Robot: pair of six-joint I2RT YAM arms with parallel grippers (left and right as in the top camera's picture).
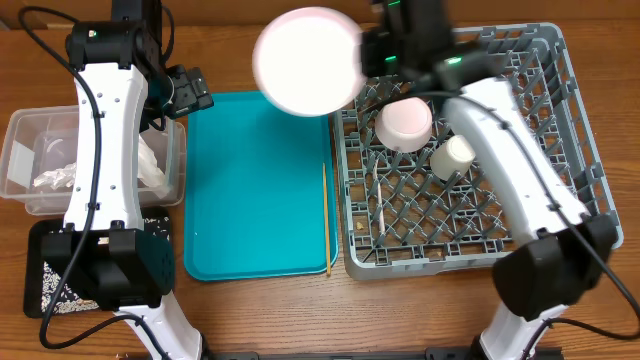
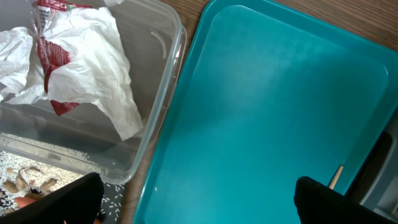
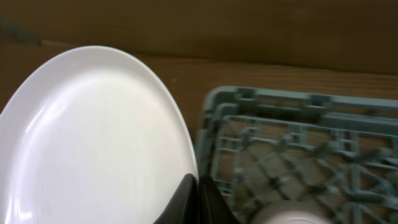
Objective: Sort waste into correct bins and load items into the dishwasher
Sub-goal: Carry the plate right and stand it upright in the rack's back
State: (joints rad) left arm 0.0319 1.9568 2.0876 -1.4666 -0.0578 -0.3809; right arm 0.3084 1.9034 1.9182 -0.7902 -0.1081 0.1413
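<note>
The pale pink plate [image 1: 307,60] hangs at the grey dish rack's [image 1: 575,120] corner, its rim pinched in the right gripper [image 3: 197,198]; the left gripper [image 2: 199,196] stands spread.

A wooden counter [image 1: 300,310] of warm mid-brown runs to every edge of the overhead view, its grain lying left to right. The light is even and soft, with only faint shadows. In the right wrist view the wood [image 3: 280,37] looks darker and blurred, perhaps because it lies in shade there.
</note>
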